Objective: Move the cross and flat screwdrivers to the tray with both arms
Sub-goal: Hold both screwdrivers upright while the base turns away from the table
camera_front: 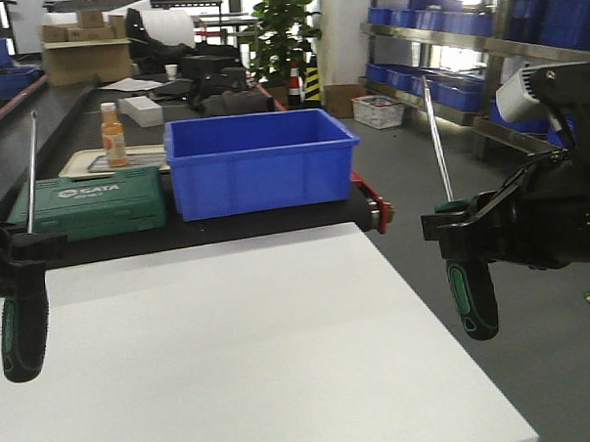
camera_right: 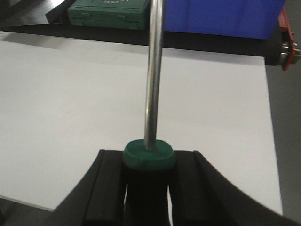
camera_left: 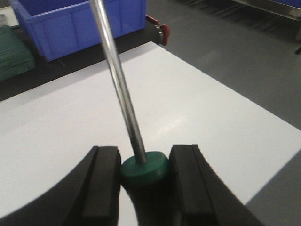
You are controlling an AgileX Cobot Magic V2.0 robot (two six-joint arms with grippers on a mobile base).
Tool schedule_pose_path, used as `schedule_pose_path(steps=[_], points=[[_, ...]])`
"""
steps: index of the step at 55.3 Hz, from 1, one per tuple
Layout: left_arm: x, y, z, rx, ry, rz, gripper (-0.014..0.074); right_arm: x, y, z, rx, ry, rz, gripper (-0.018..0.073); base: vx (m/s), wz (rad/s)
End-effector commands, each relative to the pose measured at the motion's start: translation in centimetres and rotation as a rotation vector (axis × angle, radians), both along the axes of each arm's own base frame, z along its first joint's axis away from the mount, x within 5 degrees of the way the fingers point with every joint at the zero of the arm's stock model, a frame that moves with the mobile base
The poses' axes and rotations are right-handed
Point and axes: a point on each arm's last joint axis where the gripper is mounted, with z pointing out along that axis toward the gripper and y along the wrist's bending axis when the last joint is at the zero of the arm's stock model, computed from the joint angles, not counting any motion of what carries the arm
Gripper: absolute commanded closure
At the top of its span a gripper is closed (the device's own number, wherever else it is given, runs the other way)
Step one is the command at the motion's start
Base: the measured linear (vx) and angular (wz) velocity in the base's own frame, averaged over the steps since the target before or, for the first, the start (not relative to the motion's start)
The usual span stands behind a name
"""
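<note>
Two long screwdrivers with green-and-black grip handles and bare steel shafts are both off the desk, one in each of your hands. The white, matte, flat-topped desk (camera_front: pixel 261 340) fills the foreground. Behind it a dark bench carries a blue rectangular plastic bin (camera_front: pixel 258 164), a green moulded tool case (camera_front: pixel 89 203) and, further back, a shallow beige tray (camera_front: pixel 87 163) with an orange bottle (camera_front: pixel 113 134) standing on it. Beyond that you have a grey workshop floor, metal shelving with blue crates (camera_front: pixel 453 18), stacked cardboard boxes (camera_front: pixel 85 54) and a leafy potted plant (camera_front: pixel 285 26).

The left screwdriver (camera_front: pixel 26 335) hangs handle-down at the desk's left edge, its shaft pointing almost straight up. Your left hand (camera_front: pixel 22 248) is clamped on the top of the handle; in the left wrist view the black fingers (camera_left: pixel 106 179) press either side of the round green collar where the shaft enters.

The right screwdriver (camera_front: pixel 472 296) is held the same way past the desk's right edge, above the floor, its shaft leaning slightly left. Your right hand (camera_front: pixel 461 219) grips it just below the collar, and its flat black pads (camera_right: pixel 110 188) are tight against the handle.

The shafts are smooth and polished. The tips are too small for you to tell cross from flat.
</note>
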Motion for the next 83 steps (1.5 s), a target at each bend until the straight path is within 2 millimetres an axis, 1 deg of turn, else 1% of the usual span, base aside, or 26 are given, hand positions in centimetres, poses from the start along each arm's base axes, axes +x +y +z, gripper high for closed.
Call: schedule_pose_path(steps=[1,45,83], points=[[-0.42,0.1,2.24,-0.055,-0.117,0.024,0.0599,-0.71,-0.35,2.64,0.056,-0.133,-0.028,0.0567,-0.18,-0.56],[-0.49,0.11,2.29,-0.056,-0.118,0.024,0.0599,-0.75,-0.36,2.66,0.056,-0.133,-0.027,0.0567,-0.11,-0.72],[-0.48,0.11,2.28,-0.056,-0.118,0.024,0.0599,-0.8,-0.31,2.55,0.055,-0.12,-0.021,0.0567,0.13,-0.52]])
